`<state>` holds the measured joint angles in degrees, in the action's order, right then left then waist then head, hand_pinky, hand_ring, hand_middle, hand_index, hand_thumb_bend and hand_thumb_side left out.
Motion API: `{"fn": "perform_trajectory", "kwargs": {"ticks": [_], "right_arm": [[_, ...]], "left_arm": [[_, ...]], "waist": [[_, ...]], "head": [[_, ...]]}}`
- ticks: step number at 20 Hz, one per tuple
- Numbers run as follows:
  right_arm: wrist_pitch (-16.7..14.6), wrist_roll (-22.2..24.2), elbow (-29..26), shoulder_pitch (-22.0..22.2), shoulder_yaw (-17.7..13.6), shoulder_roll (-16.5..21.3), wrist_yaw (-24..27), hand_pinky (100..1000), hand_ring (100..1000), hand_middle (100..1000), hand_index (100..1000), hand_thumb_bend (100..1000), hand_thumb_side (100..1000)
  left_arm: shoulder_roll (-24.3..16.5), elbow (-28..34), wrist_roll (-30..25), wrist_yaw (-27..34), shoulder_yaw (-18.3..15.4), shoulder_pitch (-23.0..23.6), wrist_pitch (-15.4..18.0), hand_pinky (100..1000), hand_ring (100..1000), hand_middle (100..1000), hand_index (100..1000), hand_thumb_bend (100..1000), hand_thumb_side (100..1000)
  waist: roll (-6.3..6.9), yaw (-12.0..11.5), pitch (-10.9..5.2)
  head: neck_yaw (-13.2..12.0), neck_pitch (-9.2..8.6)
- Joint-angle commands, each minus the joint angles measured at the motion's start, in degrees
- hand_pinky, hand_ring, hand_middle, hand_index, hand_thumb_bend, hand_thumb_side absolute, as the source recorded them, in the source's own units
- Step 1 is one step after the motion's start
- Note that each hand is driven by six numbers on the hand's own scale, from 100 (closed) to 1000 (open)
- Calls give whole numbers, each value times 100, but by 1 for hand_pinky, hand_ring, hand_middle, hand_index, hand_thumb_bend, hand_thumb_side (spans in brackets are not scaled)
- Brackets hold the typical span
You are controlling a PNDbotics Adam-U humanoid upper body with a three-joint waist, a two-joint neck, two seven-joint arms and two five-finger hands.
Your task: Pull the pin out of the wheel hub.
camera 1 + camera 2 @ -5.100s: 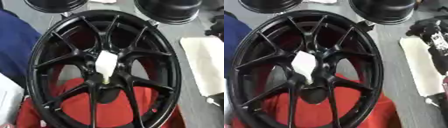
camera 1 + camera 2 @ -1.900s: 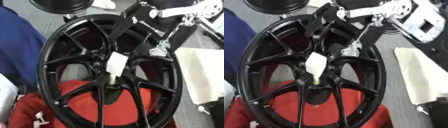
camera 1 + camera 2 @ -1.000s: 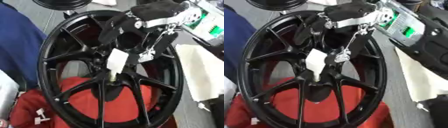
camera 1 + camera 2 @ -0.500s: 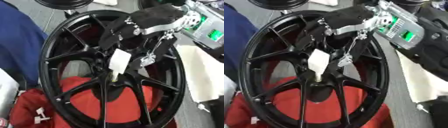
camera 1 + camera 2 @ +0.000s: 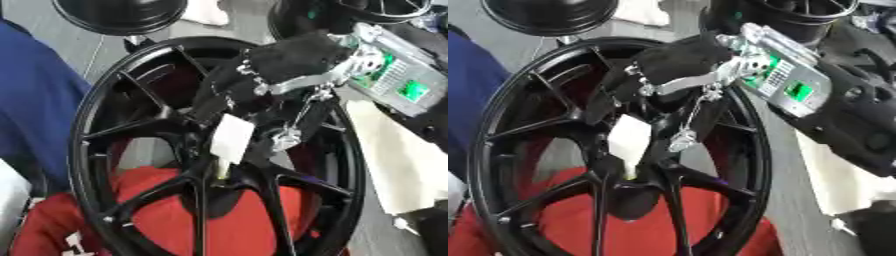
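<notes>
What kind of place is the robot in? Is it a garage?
Probably a car workshop or wheel shop, though I can't be sure. A big black spoked wheel rim fills the view, more black wheels sit behind it, and it rests over a red cloth.

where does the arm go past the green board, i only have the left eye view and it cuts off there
Observer: In the right eye view a black forearm runs on from the green board toward the lower right, away from the right robot hand.
Operator: anything under it
Observer: The cream cloth; in that view the forearm covers its upper part.
</notes>
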<state>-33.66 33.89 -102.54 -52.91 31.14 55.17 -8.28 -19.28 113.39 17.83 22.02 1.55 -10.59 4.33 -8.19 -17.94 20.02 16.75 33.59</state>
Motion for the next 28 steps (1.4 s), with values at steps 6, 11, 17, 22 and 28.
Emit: {"fn": "perform_trajectory", "kwargs": {"ticks": [6, 11, 17, 22, 28], "right_arm": [[-1831, 1807, -25, -57, -44, 91, -121, 929, 902, 847, 903, 387, 100], [-1831, 1807, 94, -38, -47, 80, -249, 926, 900, 845, 899, 367, 100], [-1831, 1807, 135, -32, -58, 80, -312, 921, 896, 827, 879, 295, 100], [-1831, 1807, 119, -56, -58, 135, -439, 931, 923, 861, 910, 345, 100], [-1831, 1807, 76, -50, 55, 252, -1010, 947, 955, 878, 915, 396, 100]], "left_arm": [[-25, 120, 3, -8, -6, -2, -26, 684, 770, 628, 751, 130, 713], [-20, 120, 1, -11, -6, -12, -26, 684, 770, 628, 751, 128, 715], [5, 120, 4, -24, -4, 6, -44, 685, 771, 628, 752, 125, 721], [8, 120, -15, -32, 4, 17, -55, 686, 771, 628, 752, 126, 722], [57, 120, -44, -8, 7, 22, -96, 687, 771, 628, 753, 130, 721]], "waist": [[55, 29, -43], [31, 24, -1], [8, 13, 34], [-1, 36, 24], [7, 31, -72]], "head": [[-73, -100], [-97, -146], [-133, -170], [-160, -179], [-121, -289]]}}
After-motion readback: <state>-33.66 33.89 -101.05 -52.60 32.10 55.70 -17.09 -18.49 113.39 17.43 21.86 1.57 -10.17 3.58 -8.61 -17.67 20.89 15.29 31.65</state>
